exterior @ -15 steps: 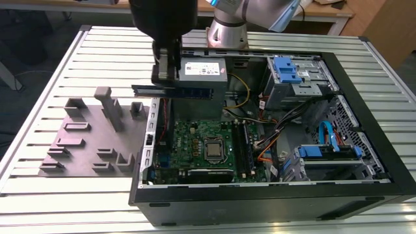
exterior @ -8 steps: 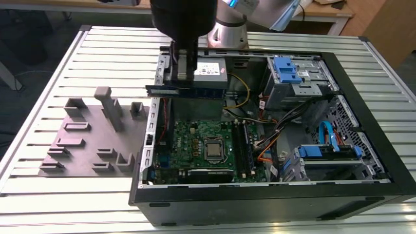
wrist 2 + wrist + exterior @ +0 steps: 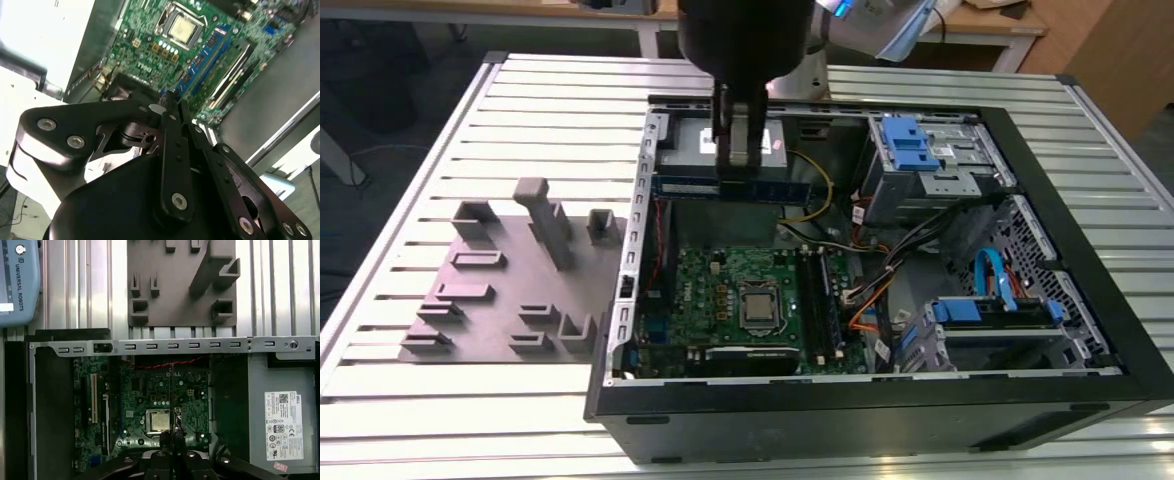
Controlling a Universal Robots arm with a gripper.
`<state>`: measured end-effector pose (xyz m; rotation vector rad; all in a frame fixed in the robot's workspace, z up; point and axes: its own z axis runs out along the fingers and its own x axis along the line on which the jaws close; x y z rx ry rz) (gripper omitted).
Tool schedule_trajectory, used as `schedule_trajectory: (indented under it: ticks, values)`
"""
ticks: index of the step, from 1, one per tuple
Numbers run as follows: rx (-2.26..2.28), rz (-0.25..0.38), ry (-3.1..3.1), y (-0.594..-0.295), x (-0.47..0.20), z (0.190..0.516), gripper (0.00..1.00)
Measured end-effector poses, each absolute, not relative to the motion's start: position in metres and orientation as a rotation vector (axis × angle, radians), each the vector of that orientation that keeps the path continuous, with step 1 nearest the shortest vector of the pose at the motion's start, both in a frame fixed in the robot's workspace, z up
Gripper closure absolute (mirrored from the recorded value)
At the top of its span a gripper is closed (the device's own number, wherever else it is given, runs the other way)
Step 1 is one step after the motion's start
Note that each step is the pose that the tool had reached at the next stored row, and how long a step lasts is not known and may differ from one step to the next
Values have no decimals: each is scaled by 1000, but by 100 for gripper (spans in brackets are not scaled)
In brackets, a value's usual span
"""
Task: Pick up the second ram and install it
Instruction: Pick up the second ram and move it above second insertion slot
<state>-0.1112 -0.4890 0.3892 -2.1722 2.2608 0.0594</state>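
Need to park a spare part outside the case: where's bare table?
Bare table lies beyond the tray up to the far edge, and in a strip between tray and near edge. The case is crowded: cables beside the drive bays, and the tool holds the ram above it.

My tool (image 3: 742,175) is black with silver bolts, and the memory stick (image 3: 790,190) pinched in it looks blue with a row of dark chips. The other stick (image 3: 204,56), seated on the board, shows only as a dark, narrow edge. The board (image 3: 718,285) itself is green, speckled with tiny silver and black bits, with a silver square chip (image 3: 758,304) in the middle. The case (image 3: 854,415) is black, with blue plastic clips (image 3: 907,140) and a blue cable (image 3: 994,270), plus yellow wires (image 3: 825,185) and orange ones (image 3: 861,320). The tray (image 3: 507,275) is flat grey. The bench (image 3: 467,120) is pale silver with ribbed stripes.
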Motion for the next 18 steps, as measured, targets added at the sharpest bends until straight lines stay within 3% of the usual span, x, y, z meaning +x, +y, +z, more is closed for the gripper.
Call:
schedule_trajectory:
  ticks: [18]
  values:
    - [-2176,67,2264,-489,-47,388,86]
